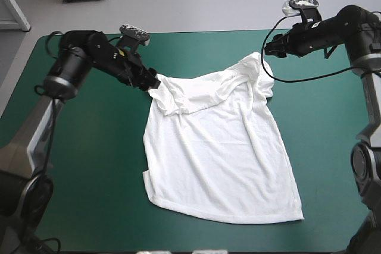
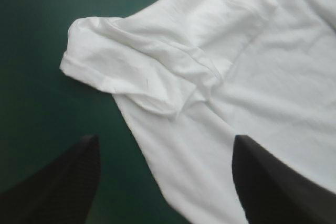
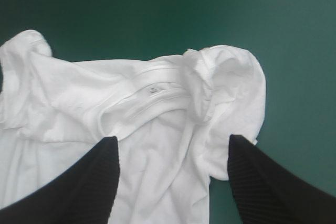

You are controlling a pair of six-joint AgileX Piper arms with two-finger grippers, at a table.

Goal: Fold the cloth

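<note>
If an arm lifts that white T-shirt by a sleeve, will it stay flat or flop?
Probably flop: the T-shirt lies in soft wrinkles, its sleeve folded over itself. It looks thin, so the rest would likely hang limp. Pushed, it would probably bunch up on the teal-green cover rather than slide.

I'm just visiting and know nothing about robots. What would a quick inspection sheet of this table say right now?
Surface: teal-green cover, lying smooth.
Job's things: T-shirt, white, spread out, wrinkled, collar toward far edge, not yet folded.
Clutter: nothing seen.
Grippers: left gripper open above one sleeve; right gripper open above the collar and other sleeve.
Cables: nothing seen beyond the robot's own.
Surroundings: white cabinet and white frame on the grey floor beyond the far edge.
</note>
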